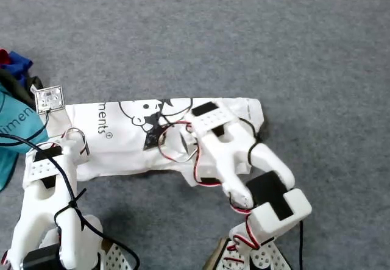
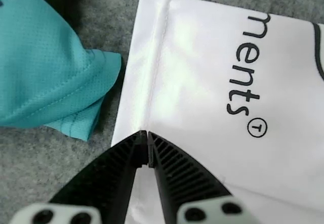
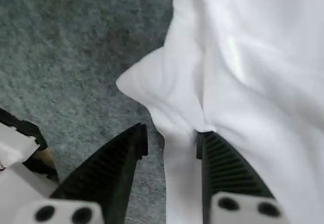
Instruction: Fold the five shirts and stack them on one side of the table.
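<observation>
Currently the white shirt (image 1: 122, 145) lies flat as a long folded band on the grey bench (image 1: 274, 50), roughly mid-bench. Its long axis runs side to side across the high view, from the left arm (image 1: 46, 203) to the right arm (image 1: 237, 148). One short end, with a stitched hem line, points toward the left arm's side and sits just beside the teal shirt (image 1: 9, 130), with a thin strip of bench between them. The black lettering and the cartoon print face up, and the letters run across the band's width rather than along it. The far long edge is straight. The near long edge is uneven and bunches under the right arm. The left gripper (image 2: 147, 150) sits over the hemmed end of the white shirt (image 2: 212, 82), close to its edge. Its fingers (image 2: 172, 173) are brought together tip to tip, and I cannot tell whether any cloth is caught between them. The corner of the teal shirt (image 2: 45, 72) lies off to one side of it, rumpled. The right gripper (image 3: 171, 140) is down on the near edge of the white shirt (image 3: 243, 57), fingers (image 3: 121, 158) spread apart. A raised fold of white cloth lies in the gap between them, one finger over the bench, the other over the shirt. A blue and red bundle (image 1: 12, 61) sits at the bench edge beyond the teal shirt.
</observation>
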